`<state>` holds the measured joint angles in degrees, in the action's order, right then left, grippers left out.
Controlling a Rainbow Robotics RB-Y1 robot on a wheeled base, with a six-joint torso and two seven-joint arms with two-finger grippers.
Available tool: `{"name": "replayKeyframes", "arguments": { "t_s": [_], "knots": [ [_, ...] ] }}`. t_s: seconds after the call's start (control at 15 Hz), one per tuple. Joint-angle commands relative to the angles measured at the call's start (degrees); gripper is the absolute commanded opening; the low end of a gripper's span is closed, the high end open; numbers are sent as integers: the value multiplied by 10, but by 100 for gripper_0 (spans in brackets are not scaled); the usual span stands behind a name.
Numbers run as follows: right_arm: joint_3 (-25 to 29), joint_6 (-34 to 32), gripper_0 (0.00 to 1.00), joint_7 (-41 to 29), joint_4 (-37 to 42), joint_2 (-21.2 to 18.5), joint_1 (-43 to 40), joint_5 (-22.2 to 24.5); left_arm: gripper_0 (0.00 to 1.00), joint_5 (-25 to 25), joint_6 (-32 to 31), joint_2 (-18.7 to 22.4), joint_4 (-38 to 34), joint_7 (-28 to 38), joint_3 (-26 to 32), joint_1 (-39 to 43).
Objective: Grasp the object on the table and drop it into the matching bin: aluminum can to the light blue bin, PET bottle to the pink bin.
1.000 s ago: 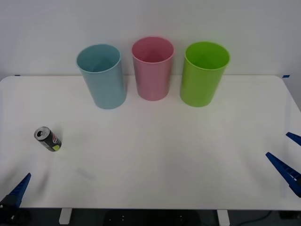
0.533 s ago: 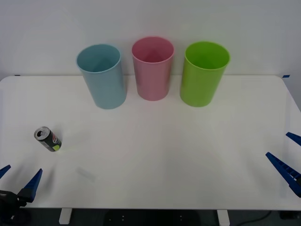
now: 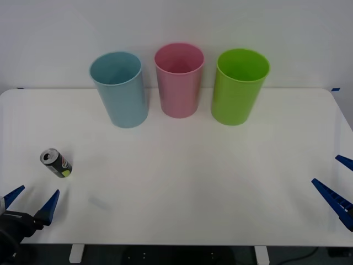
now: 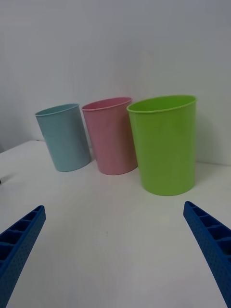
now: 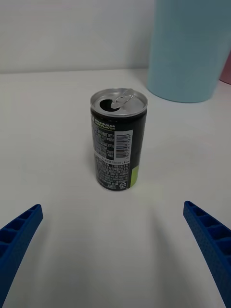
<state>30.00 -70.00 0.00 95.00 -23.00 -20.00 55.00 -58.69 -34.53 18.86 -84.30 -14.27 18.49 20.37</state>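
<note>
Left pincer (image 3: 31,201) spread, near aluminum can (image 3: 56,163).

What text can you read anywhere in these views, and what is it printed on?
"SUGAR" and "FLAVOR": two green lines near the top of the can, left wrist view; the first words of each are blurred.
Fine white print and barcode below: too small to read.
Round red-white-blue logo on the can, front view: no legible letters.
Blue bin, pink bin, green bin: no text.
</note>
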Motion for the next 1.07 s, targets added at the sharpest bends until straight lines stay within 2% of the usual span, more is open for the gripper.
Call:
{"name": "replayKeyframes", "arguments": {
  "t_s": [0.07,0.47,1.07],
  "knots": [
    [0,0,100,0,0,0,0,0,100,16,0,-12,37,-51,0,-27],
    [0,0,100,0,0,0,0,0,100,21,4,-42,55,-60,0,-60],
    [0,0,100,0,0,0,0,0,100,38,35,-44,77,-66,1,-102]
  ]
}}
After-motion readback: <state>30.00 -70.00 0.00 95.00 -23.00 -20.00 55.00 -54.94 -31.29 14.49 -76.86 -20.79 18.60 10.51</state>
